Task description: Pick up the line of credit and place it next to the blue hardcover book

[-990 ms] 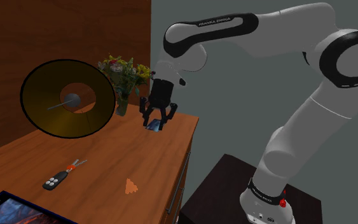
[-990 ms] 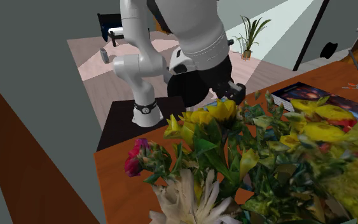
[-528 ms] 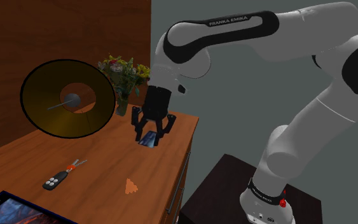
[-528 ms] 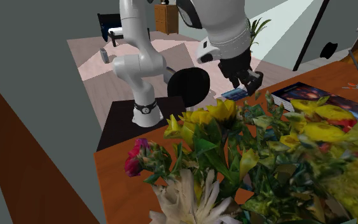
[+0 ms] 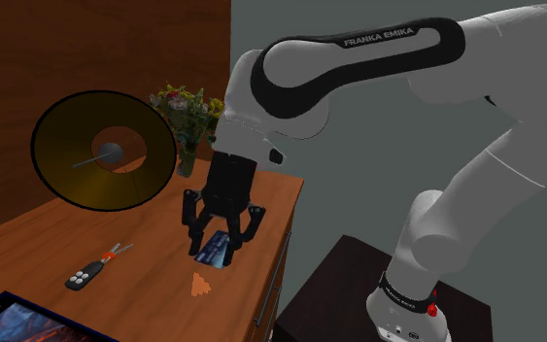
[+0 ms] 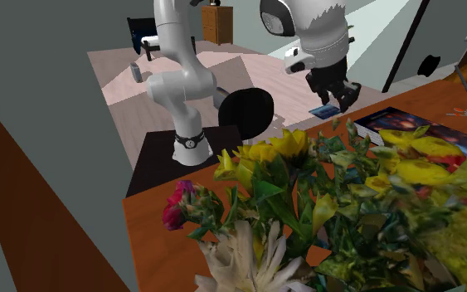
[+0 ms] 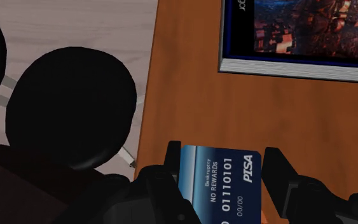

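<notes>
A blue bank card [image 7: 217,182] printed "NO REWARDS" sits clasped between my gripper's [image 7: 222,156] two black fingers. In the shoulder view the gripper [image 5: 214,241] hangs just above the wooden tabletop [image 5: 57,238] near its right edge, with the card [image 5: 211,256] in it. The blue hardcover book [image 5: 18,323] lies at the tabletop's near left corner, well apart from the card. From the second exterior view the gripper [image 6: 333,98] holds the card [image 6: 321,110] above the table, a little left of the book [image 6: 406,124]. The book's [image 7: 298,32] page edge lies ahead of the fingers.
A key fob [image 5: 86,275] and a small orange object [image 5: 200,284] lie on the table between card and book. A large lamp shade [image 5: 101,151] and a vase of flowers [image 5: 188,115] stand at the back. Beyond the table edge is a black round seat [image 7: 69,108].
The gripper has carried the card from the table's far corner by the flowers toward the near side, closer to the book. The arm has swung forward with it.
</notes>
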You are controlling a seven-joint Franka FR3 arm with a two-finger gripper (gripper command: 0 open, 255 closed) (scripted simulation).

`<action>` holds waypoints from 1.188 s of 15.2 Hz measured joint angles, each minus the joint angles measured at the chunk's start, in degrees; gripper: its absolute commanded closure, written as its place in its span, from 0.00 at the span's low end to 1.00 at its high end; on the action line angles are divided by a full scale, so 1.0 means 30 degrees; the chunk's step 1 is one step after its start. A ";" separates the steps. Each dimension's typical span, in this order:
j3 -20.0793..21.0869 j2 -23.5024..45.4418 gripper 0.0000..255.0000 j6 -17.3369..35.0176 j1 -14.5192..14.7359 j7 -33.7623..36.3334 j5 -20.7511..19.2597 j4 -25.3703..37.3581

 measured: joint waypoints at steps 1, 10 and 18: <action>0.0380 0.0043 1.00 0.0284 0.0179 0.0428 0.0113 0.0104; 0.4297 0.1679 1.00 0.3544 0.1354 0.4500 0.0078 0.1599; 0.8326 0.5760 1.00 0.7092 0.1690 0.9750 -0.3795 0.4256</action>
